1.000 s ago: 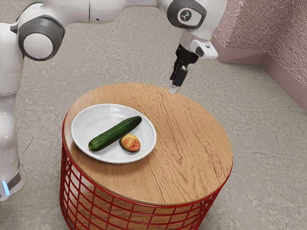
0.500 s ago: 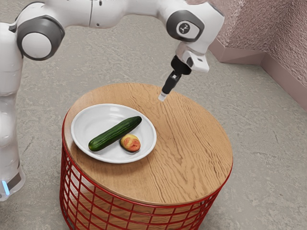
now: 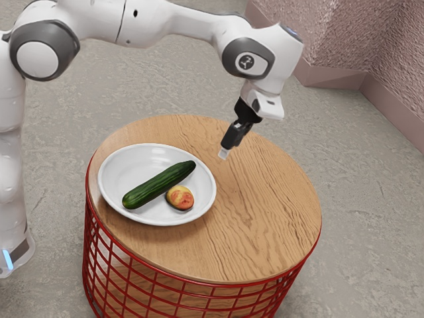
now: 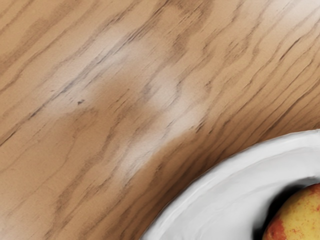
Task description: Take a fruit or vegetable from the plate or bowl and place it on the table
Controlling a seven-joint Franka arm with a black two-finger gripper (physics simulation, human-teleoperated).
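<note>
Fingers tilted, hanging above the round wooden surface past the plate's edge; whether they stand wide or narrow, I cannot tell. At the exterior view's left, the white arm stands upright, then reaches across toward its right. Next comes the white plate, resting on the surface above a frame of red wire. A green cucumber lies aslant on the plate, and just to its right sits a red and yellow fruit, also on the plate. The wrist view catches part of that fruit inside the curved rim, with wood grain outside it. Farthest right, a rough pinkish wall meets the grey floor.
</note>
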